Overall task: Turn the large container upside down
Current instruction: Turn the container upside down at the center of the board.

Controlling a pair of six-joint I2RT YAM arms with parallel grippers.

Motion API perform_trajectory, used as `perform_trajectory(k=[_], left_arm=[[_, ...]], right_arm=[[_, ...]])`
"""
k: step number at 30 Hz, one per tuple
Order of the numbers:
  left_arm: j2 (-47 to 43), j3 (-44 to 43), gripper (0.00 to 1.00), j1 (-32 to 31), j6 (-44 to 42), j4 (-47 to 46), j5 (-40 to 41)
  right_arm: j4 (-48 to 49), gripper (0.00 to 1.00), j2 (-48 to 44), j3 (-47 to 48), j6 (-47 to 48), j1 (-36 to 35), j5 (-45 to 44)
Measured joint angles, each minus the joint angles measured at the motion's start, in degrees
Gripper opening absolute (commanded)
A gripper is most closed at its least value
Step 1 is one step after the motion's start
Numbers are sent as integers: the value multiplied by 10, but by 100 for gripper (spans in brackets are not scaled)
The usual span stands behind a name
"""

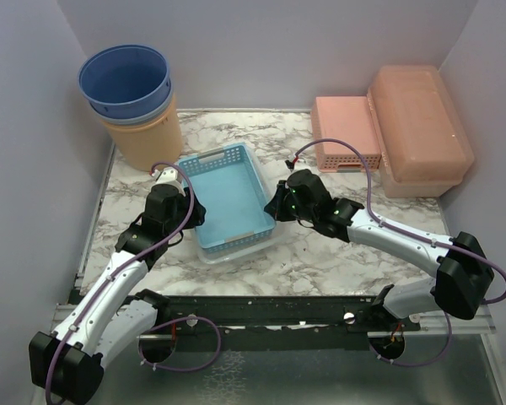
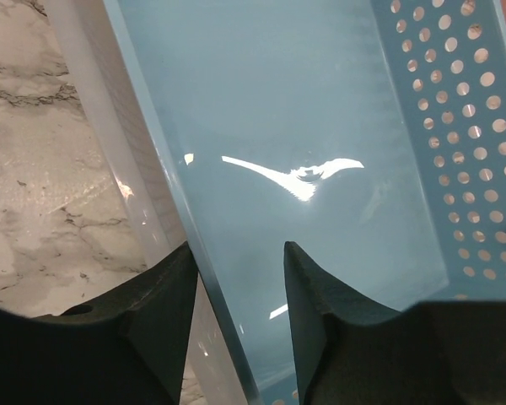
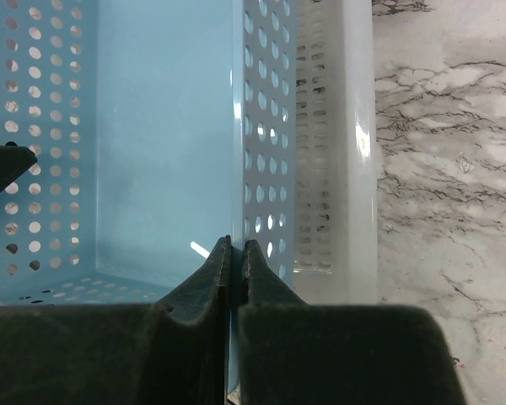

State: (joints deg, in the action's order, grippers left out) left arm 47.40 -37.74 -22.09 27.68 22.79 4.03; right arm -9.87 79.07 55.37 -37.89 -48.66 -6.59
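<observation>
Large container (image 1: 422, 122) sits lid-up at the far right of the worktop (image 1: 320, 257), just beside a pink basket (image 1: 344, 126) and well apart from both arms. Left end effector (image 2: 236, 249) straddles the left wall of a blue basket (image 1: 223, 194), fingers spread. Right end effector (image 3: 234, 245) is pressed together, pinching the basket's right wall.
</observation>
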Motion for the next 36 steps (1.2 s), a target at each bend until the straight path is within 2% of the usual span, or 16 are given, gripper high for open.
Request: perform_trajectory(k=[7, 11, 16, 24, 31, 36], left_arm=[[3, 0, 34, 0, -7, 0, 1], [3, 0, 23, 0, -10, 1, 5], [3, 0, 21, 3, -13, 1, 9], [3, 0, 0, 3, -5, -1, 17], [2, 1, 0, 3, 3, -5, 23], [-15, 3, 0, 3, 35, -5, 34]], right_arm=[[0, 1, 0, 0, 5, 0, 11], [0, 1, 0, 0, 8, 1, 13], [-1, 1, 0, 0, 10, 3, 15], [-1, 2, 0, 0, 10, 2, 21], [-1, 4, -1, 0, 8, 2, 25], [0, 22, -8, 0, -5, 2, 25]])
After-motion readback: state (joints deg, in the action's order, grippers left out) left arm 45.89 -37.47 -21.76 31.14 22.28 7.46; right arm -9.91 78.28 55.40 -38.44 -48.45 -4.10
